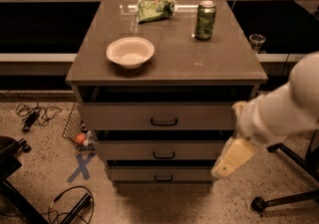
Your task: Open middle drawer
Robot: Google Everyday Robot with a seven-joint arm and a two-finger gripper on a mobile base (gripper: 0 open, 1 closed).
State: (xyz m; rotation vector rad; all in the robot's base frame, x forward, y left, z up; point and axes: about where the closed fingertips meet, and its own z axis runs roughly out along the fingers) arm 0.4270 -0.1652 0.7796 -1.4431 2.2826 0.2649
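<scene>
Low at the right of the frame, the robot's cream-coloured gripper (233,158) hangs from its pale arm (286,106) in front of the cabinet's right corner. It overlaps the right ends of the lower drawer fronts; it is spread wide open, but whether it touches the wood cannot be told. On the speckled floor to the left lie a blue tape cross (80,167), loose black cables (70,205) and a wire basket (76,126) against the cabinet's side. A black wheeled leg (279,200) stands on the floor to the right, leaving open floor straight before the drawers.

The bottom drawer (134,174) sits lowest. Above it is the middle drawer (129,151), a wide grey-brown panel, low and flat, with a small black handle (164,155) at its centre, well left of the gripper. A dark gap runs along its upper edge, beneath the taller top drawer (124,117).

On the brown bench (224,54) above, a pale bowl (130,52) rests near the front left edge. A green can (205,20) stands upright toward the back right, and a crumpled green bag (156,9) lies at the rear, the three well apart. A clear glass (256,41) stands on the ledge beyond the right edge.
</scene>
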